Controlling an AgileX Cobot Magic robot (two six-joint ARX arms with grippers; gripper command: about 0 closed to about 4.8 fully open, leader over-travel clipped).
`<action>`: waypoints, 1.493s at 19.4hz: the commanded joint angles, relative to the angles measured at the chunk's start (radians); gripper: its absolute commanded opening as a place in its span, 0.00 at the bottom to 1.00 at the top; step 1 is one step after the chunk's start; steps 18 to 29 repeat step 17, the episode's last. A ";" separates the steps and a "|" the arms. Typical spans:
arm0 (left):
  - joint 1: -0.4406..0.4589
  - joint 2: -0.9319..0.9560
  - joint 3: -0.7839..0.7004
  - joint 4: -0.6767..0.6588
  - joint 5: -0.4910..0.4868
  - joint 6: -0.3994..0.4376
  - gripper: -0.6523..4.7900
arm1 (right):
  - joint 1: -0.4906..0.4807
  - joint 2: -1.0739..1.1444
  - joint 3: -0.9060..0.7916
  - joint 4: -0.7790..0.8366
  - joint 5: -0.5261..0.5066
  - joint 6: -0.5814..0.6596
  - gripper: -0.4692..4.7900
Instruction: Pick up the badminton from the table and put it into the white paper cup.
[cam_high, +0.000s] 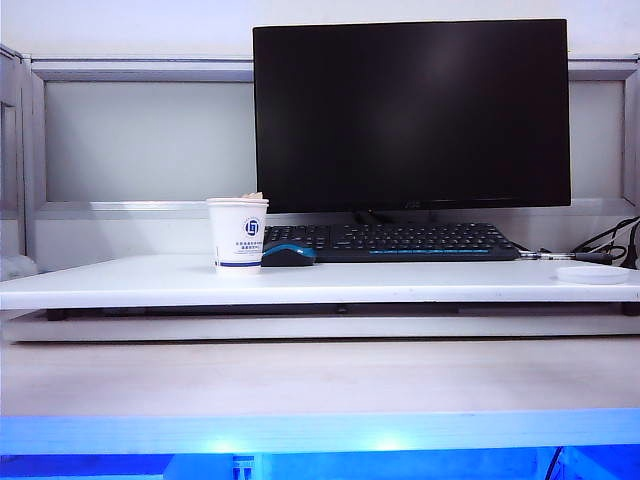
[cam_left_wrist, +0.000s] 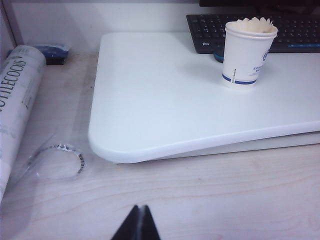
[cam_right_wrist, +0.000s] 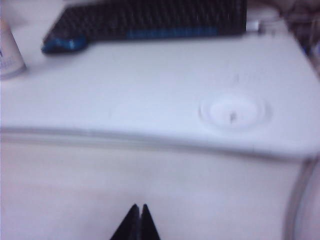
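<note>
white feathers of the badminton (cam_left_wrist: 255, 23) already poke out of the white paper cup (cam_left_wrist: 246, 55) on the table (cam_left_wrist: 165, 110), so keep your left gripper (cam_left_wrist: 139, 212) and right gripper (cam_right_wrist: 138, 212) pinched shut, empty, low and clear.

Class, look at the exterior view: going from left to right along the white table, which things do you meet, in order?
white paper cup holding the badminton → blue mouse → black keyboard → flat white lid near the table edge. Neither gripper shows in this view.
</note>
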 joint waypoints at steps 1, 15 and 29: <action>0.001 0.001 0.000 -0.001 -0.003 0.005 0.12 | 0.000 -0.176 -0.061 -0.094 0.043 -0.004 0.08; 0.001 0.001 0.000 -0.001 0.004 0.005 0.12 | 0.000 -0.389 -0.055 -0.230 0.106 -0.055 0.08; 0.001 0.001 0.000 -0.001 0.004 0.005 0.12 | 0.000 -0.389 -0.055 -0.230 0.106 -0.055 0.08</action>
